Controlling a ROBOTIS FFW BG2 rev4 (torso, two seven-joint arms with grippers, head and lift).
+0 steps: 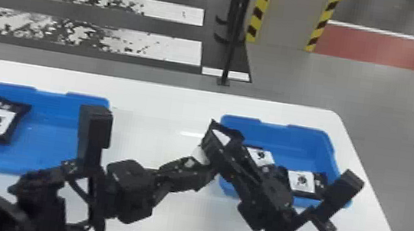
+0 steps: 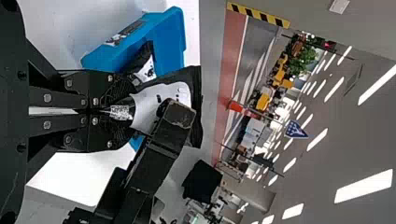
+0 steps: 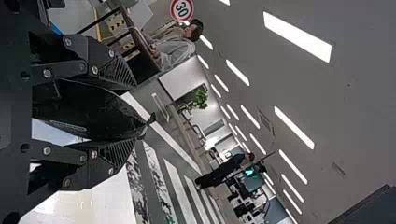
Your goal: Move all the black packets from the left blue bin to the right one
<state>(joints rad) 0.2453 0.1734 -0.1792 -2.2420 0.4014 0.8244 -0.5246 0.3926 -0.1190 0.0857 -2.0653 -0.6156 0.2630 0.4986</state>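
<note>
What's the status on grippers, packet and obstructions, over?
Left gripper shut on black packet. Right gripper closing on same packet. Packet raised near right blue bin. No obstruction seen.

1. Left blue bin (image 1: 60, 106): cut off by the head view's left edge.
2. Right blue bin (image 1: 273, 130): near wall partly hidden behind the right arm (image 1: 271, 190).
3. White table (image 1: 165, 105): bottom edge crops it.
</note>
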